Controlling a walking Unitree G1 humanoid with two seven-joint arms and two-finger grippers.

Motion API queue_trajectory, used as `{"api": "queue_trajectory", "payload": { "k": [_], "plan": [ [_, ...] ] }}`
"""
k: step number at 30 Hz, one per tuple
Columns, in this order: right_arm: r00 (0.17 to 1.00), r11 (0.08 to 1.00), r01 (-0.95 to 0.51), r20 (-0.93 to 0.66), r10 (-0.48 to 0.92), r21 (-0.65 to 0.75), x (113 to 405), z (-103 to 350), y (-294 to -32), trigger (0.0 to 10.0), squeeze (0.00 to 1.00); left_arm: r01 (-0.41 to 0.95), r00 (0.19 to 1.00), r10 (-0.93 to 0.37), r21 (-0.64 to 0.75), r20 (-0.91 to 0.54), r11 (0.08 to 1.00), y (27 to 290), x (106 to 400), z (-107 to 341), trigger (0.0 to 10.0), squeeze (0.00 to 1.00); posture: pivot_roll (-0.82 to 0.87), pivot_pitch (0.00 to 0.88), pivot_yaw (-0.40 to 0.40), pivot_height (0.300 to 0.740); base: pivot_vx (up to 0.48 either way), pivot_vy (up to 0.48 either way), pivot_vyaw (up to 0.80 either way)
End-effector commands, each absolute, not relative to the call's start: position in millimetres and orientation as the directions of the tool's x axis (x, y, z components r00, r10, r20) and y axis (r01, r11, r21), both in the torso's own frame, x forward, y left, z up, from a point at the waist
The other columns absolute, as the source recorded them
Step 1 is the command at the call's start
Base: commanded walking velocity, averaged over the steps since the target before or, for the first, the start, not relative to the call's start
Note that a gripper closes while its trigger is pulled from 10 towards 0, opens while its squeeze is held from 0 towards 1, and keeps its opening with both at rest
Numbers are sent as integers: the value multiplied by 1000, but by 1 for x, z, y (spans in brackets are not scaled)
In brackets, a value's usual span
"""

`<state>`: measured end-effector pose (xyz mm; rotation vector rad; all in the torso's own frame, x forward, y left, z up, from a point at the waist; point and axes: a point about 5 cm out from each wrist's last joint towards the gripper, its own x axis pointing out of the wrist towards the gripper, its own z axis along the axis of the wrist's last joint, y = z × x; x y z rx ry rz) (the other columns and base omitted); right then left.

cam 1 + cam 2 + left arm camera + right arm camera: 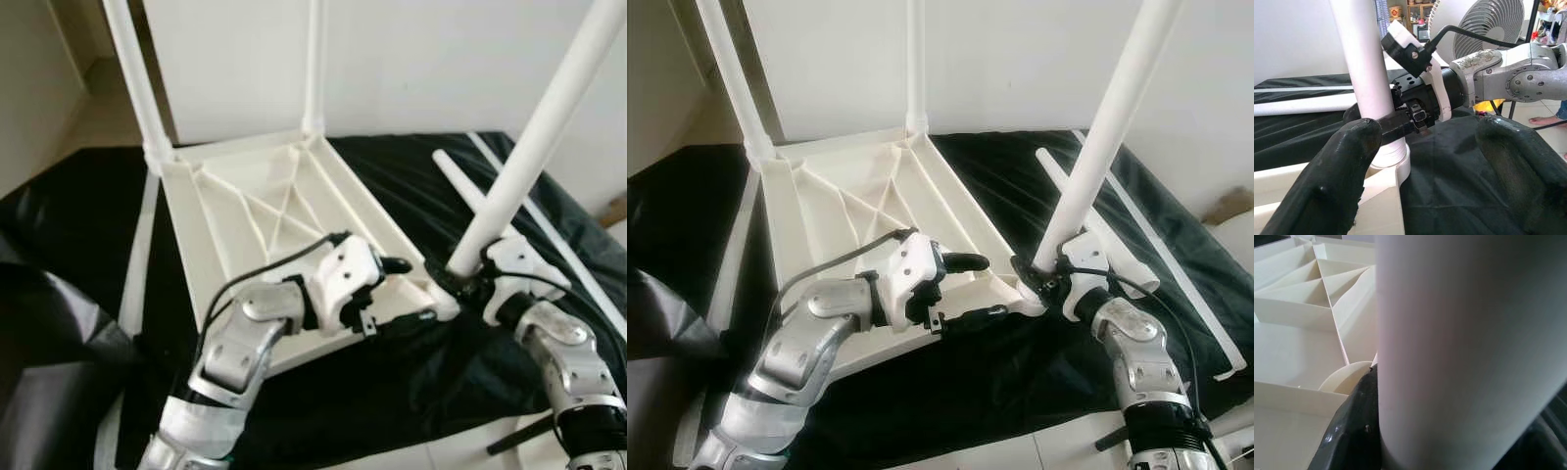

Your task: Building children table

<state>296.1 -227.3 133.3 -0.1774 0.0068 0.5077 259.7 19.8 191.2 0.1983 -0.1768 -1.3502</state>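
Note:
The white table top [186, 245] lies upside down on a black sheet, ribs showing. White legs stand in its two far corners [132, 69] [313, 59]. A third leg [529, 157] leans to the right, its foot at the near right corner socket [1393, 161]. My right gripper [462, 281] is shut on that leg just above the socket; one finger [1352, 431] presses the tube. My left gripper [405, 292] is open at the table's near right rim, one finger [1337, 171] over the table and the other out past its near edge.
A loose white leg [460, 181] lies on the black sheet [392, 176] behind the held leg. Thin white strips lie at the right [558, 240] and left [137, 255]. A fan [1488, 24] and a person's foot [1542, 120] are beyond the sheet. A white wall stands behind.

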Motion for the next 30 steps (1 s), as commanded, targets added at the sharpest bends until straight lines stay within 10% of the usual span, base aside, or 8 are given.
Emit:
{"api": "queue_trajectory", "payload": {
  "k": [1,5,6,16,21,30],
  "plan": [
    [860,848,-509,-109,498,-145,290,118,-229,0,0,915,331,-943,238,25,327,22,266,188,10000,0,-40,3,-74,740,0,0,0],
    [878,874,-476,-113,466,-98,286,112,-232,0,0,915,326,-945,245,14,319,20,265,187,10000,0,-45,0,-71,740,0,0,0],
    [887,886,-456,-116,447,-79,286,110,-234,10000,0,915,325,-946,251,5,315,20,265,185,10000,0,-50,0,-70,740,0,0,0],
    [951,960,-278,-151,270,-34,278,94,-223,10000,0,887,373,-928,298,-12,352,18,272,180,10000,0,-65,0,-56,740,0,0,0],
    [974,1000,25,-227,-22,9,276,85,-230,10000,0,800,550,-832,327,-67,503,24,298,171,10000,0,-74,0,-48,740,0,0,0],
    [927,940,339,-181,-329,31,265,84,-215,10000,0,765,606,-793,314,-56,563,28,304,170,10000,0,-70,0,-45,740,0,0,0]
  ]
}}
